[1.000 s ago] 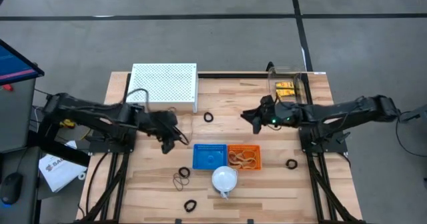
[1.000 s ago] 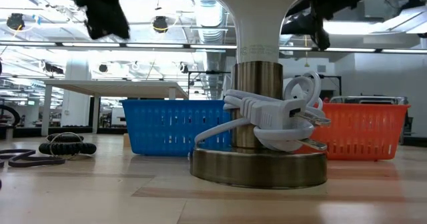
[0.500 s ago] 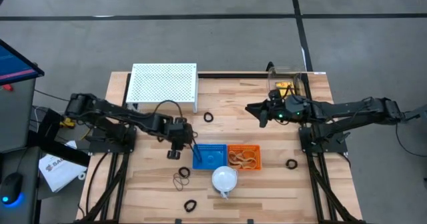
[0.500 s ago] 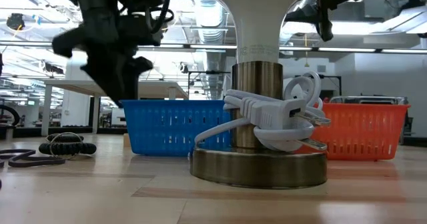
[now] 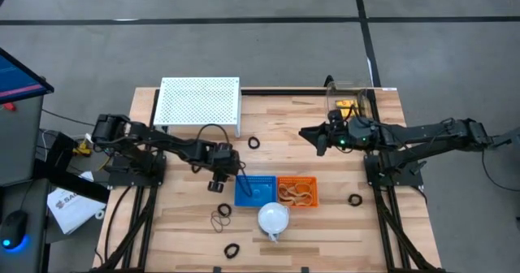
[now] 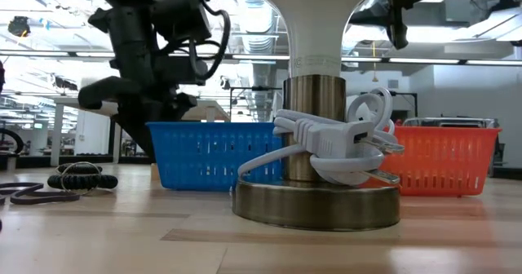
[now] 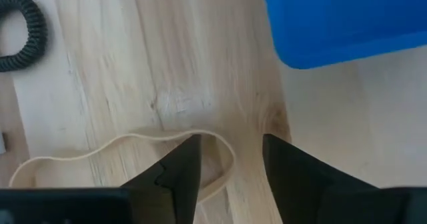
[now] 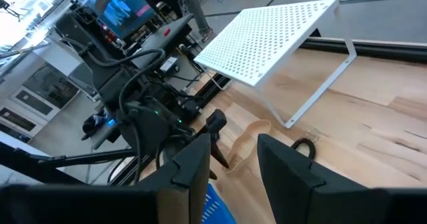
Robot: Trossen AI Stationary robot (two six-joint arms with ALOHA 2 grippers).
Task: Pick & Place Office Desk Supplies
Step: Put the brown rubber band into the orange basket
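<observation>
My left gripper [image 5: 219, 182] is open and low over the wood, just left of the blue basket [image 5: 255, 190]. In the left wrist view its fingers [image 7: 230, 141] stand on either side of one end of a thin tan rubber band [image 7: 127, 147] lying flat on the table. A black ring [image 7: 20, 31] lies nearby. My right gripper [image 5: 313, 138] is open and hovers above the table's far right part, holding nothing [image 8: 233, 139]. More bands [image 5: 221, 219] and black rings [image 5: 231, 249] [image 5: 254, 143] [image 5: 353, 199] lie loose. Yellow clips sit in a clear box [image 5: 349, 104].
An orange basket [image 5: 296, 190] with tan bands stands right of the blue one. A white dome lamp [image 5: 274, 218] with its coiled cord stands at the near edge, in front of them. A white perforated stand [image 5: 199, 102] occupies the far left. Bare wood lies on the near left and near right.
My left gripper has moved toward the table's right and down, from above the left-centre to just above the wood beside the blue basket. My right gripper shifted slightly toward the far edge, then held still. No object has moved.
</observation>
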